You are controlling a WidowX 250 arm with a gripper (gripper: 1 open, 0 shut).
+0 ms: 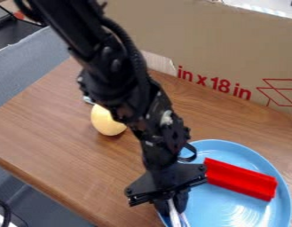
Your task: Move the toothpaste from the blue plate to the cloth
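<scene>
A smooth red block [240,178] lies beside the toothpaste [174,215] on a glossy, round blue plate [231,202]. A black robot gripper [172,200] pinches the tube at the plate's edge, its arm partly blocking a rounded yellow ball [106,121].

We see bright, even light, a pale glare on the blue plate [236,209], and slight softness across the whole low-resolution view.
</scene>
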